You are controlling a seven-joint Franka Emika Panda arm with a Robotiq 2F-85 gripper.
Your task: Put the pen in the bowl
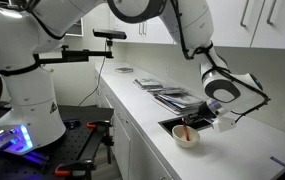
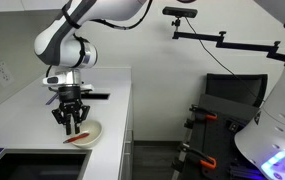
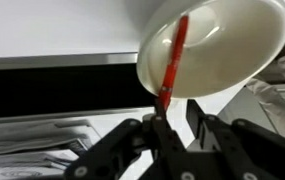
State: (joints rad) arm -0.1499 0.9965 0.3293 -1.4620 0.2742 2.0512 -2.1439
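Since the thin, short red pen lies slanted inside the small round cream-white bowl, with its lower end poking just over the near rim, the task looks all but finished. In an exterior view the pen rests across the bowl, which stands on the white countertop just beside a dark recessed opening. The black Robotiq gripper hangs right above the near rim with its jaws apart and nothing clamped between them. The pen's overhanging end sits very near one fingertip, and I cannot tell whether they touch.

The pen is probably light, stiff and smooth, so a nudge could roll it or tip it out over the rim. If it needs regrasping, pinching across the shaft at the overhanging end seems the best hold. The bowl looks hard and slick, and light enough to slide if bumped.
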